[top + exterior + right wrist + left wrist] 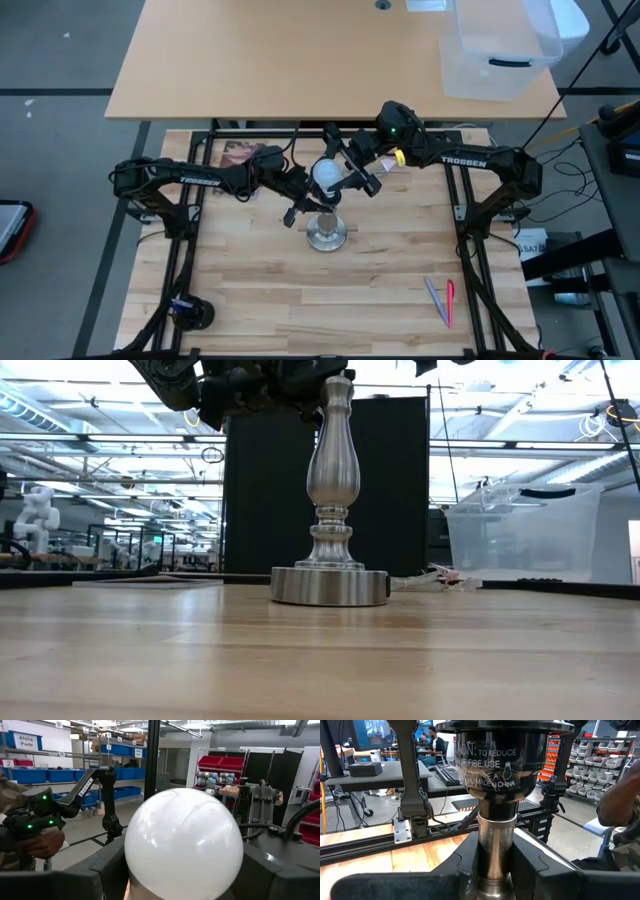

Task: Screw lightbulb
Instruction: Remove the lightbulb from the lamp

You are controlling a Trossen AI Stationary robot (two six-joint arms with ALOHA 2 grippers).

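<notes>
The silvery stand [326, 234] stands on its round base [330, 586] mid-table, with a dark socket [495, 765] on top. My left gripper [300, 207] reaches in from the table's left and is shut on the stand's neck. My right gripper [350, 176] comes from the right and is shut on the lightbulb's frosted white globe [326, 172], high over the table near the stand's top. The bulb's screw base is hidden. I cannot tell whether it sits in the socket. My left gripper pinches the stand's silvery neck [495, 847], just below the dark socket, between its two fingers [462, 865]. The fingers come level from the table's left and lie across the upright stand, whose base stays on the table. My right gripper pinches the bulb's white globe [182, 842] between its two fingers [107, 865], one on each side. The fingers come from the table's right. The bulb is clear of the table; the globe hides its lower end.
A pink and a purple pen-like thing [441, 300] lie at the near right. A dark round object [190, 313] sits at the near left corner. A clear plastic bin [498, 45] stands on the far table. A person's hand [42, 842] holds a dark device beyond the table.
</notes>
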